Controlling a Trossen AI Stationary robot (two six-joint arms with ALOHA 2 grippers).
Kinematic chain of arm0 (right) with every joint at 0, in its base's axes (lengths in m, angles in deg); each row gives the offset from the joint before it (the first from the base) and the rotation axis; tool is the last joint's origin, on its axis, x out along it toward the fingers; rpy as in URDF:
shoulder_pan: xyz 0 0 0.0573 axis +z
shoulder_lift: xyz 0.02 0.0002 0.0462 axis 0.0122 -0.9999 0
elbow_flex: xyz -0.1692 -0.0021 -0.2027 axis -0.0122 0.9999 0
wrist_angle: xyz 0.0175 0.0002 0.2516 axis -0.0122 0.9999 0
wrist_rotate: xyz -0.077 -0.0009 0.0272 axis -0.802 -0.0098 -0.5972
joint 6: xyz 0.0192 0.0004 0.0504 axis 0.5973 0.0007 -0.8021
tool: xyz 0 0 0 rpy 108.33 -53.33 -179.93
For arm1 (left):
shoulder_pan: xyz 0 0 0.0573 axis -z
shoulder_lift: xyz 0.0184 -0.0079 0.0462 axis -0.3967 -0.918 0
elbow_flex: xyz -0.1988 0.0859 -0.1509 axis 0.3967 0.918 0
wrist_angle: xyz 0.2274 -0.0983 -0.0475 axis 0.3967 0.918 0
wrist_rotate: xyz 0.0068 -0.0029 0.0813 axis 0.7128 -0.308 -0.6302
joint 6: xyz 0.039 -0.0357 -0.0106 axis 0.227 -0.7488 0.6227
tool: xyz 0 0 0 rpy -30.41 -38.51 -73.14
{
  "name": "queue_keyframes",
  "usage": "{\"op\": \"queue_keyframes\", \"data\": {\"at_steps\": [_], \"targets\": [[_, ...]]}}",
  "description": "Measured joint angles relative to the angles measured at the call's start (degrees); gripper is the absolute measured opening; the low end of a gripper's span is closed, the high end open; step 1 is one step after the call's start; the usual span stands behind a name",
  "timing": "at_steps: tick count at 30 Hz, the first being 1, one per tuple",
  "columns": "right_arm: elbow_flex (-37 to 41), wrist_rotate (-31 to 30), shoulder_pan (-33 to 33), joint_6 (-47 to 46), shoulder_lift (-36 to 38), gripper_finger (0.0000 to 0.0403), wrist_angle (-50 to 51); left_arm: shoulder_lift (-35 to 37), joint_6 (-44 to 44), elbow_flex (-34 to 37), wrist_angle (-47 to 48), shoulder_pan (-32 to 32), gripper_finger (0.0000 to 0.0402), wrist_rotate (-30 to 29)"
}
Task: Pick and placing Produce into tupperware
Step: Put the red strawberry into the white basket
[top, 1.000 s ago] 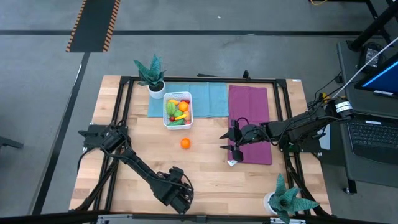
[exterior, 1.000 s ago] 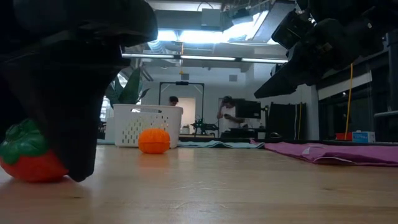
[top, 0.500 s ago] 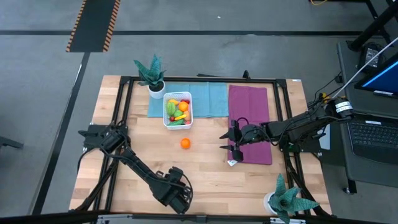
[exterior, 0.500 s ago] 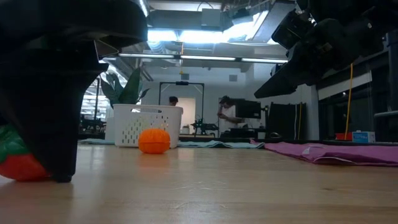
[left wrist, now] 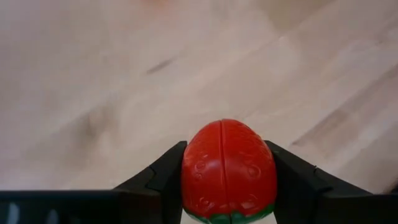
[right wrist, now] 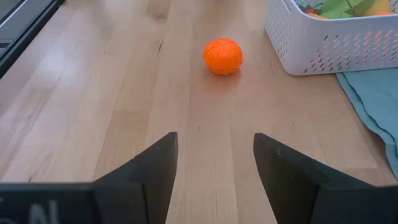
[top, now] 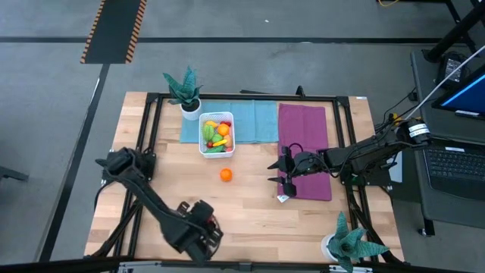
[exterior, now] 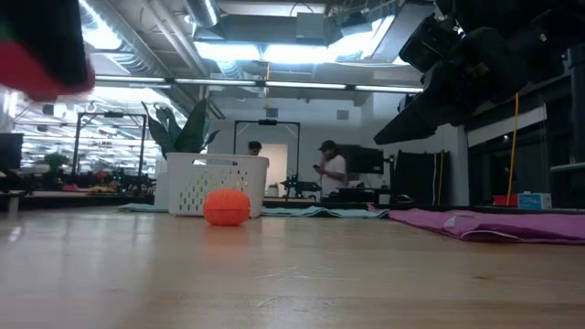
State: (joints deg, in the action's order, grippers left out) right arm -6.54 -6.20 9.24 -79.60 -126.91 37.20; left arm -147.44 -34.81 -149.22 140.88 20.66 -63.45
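One strawberry (left wrist: 229, 169) pinched mid-body in left gripper (left wrist: 229, 177); light, slick plastic, could squirt. Right gripper (right wrist: 214, 163) spread, empty.

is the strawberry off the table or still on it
Off the table: the left gripper is shut on the red strawberry, with bare wood well below.

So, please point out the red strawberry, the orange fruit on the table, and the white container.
red strawberry (left wrist: 228, 165), left wrist view, middle of its red body between the jaws.
orange fruit (right wrist: 223, 56), right wrist view, centre of its ribbed surface.
white container (right wrist: 329, 46), right wrist view, on its perforated side wall.
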Motion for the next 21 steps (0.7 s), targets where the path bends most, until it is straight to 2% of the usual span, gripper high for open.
{"op": "queue_keyframes", "data": {"at_steps": [5,13,21], "targets": [[0.02,0.0,0.0,0.0,0.0,0.0213,-0.01,1.06,0.22,0.0,1.88,3.51,0.017,-11.76],[0.01,0.0,0.01,-0.53,0.0,0.0213,-0.05,1.12,-0.08,2.06,1.96,9.68,0.017,-37.36],[0.01,0.0,0.0,-1.36,0.0,0.0213,-0.08,1.14,1.88,10.38,-6.67,12.11,0.017,-51.87]]}}
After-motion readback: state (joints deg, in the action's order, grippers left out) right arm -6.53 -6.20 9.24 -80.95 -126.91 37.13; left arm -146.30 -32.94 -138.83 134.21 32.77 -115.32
